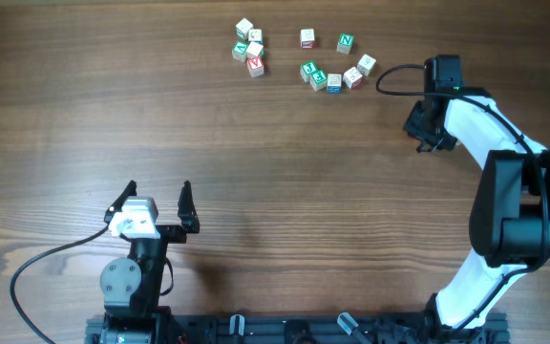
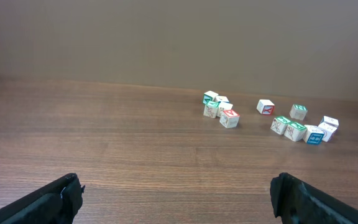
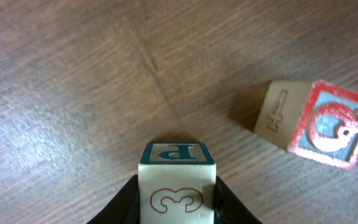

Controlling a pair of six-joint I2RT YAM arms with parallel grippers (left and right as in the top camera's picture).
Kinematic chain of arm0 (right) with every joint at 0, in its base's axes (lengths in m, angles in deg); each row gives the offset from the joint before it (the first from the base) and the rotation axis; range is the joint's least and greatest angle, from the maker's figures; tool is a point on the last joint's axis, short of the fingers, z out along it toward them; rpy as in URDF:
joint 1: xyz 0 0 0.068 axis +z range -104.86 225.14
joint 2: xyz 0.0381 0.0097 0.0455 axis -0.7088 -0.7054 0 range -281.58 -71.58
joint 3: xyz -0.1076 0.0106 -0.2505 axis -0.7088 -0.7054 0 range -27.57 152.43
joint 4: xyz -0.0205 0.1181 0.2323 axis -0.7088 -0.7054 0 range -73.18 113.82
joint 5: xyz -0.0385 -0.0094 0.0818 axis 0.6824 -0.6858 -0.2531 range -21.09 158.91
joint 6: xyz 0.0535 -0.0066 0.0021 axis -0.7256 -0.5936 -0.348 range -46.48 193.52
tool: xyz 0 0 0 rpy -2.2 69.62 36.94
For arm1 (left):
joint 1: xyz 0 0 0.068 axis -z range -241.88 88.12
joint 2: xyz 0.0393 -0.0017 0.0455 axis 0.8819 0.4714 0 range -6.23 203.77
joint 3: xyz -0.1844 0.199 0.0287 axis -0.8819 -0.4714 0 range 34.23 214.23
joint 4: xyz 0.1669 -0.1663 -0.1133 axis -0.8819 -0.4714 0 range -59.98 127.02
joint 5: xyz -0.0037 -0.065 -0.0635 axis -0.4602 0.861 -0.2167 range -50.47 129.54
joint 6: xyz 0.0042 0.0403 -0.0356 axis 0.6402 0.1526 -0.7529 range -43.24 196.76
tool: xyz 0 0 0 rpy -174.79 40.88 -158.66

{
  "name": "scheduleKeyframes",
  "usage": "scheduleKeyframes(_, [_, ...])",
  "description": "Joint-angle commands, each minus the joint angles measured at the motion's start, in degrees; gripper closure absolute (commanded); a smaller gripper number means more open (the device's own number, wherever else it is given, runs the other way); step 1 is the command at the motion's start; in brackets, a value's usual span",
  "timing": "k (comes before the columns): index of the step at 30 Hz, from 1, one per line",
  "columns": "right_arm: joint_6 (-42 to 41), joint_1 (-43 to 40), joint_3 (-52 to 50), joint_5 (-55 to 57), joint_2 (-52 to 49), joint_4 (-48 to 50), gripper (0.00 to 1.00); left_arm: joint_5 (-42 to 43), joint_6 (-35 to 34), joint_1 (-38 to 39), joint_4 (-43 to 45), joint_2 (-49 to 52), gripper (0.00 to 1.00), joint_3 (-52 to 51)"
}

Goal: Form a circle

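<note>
The right end effector (image 1: 428, 132) gripped the P block (image 3: 178, 180) over the table (image 3: 73, 93), near a red-bordered block (image 3: 316, 124). Setting it down carelessly could nudge that neighbour and leave the circle lopsided. The left end effector (image 1: 158, 201) stood wide open, empty.

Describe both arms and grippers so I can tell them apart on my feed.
Left arm: black joints, a white block at the wrist, black pointed fingers, a black cable trailing off. Right arm: white curved shells with black joints, a looped cable near the wrist, dark fingers.
</note>
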Motion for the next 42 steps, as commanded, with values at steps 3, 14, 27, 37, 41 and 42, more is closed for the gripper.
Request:
scheduleKeyframes(3, [-0.2, -0.3, -1.0, -0.2, -0.8, -3.5, 0.73, 0.9, -0.4, 0.3, 0.0, -0.5, 0.0, -0.4])
scheduleKeyframes(14, [0.9, -4.9, -1.0, 0.0, -0.8, -3.6, 0.68, 0.9, -0.4, 0.3, 0.0, -0.5, 0.0, -0.4])
scheduleKeyframes(27, [13.4, -4.8, -1.0, -9.4, -0.8, -2.5, 0.71, 0.9, -0.4, 0.3, 0.0, -0.5, 0.0, -0.4])
scheduleKeyframes(37, [10.9, -4.8, -1.0, -7.3, -0.8, -1.9, 0.66, 0.9, -0.4, 0.3, 0.0, -0.5, 0.0, -0.4])
scheduleKeyframes(41, [8.5, -4.8, -1.0, -5.8, -0.8, -1.7, 0.66, 0.9, -0.4, 0.3, 0.0, -0.5, 0.0, -0.4])
scheduleKeyframes(42, [8.5, -4.8, -1.0, -5.6, -0.8, -1.7, 0.66, 0.9, -0.4, 0.3, 0.0, -0.5, 0.0, -0.4])
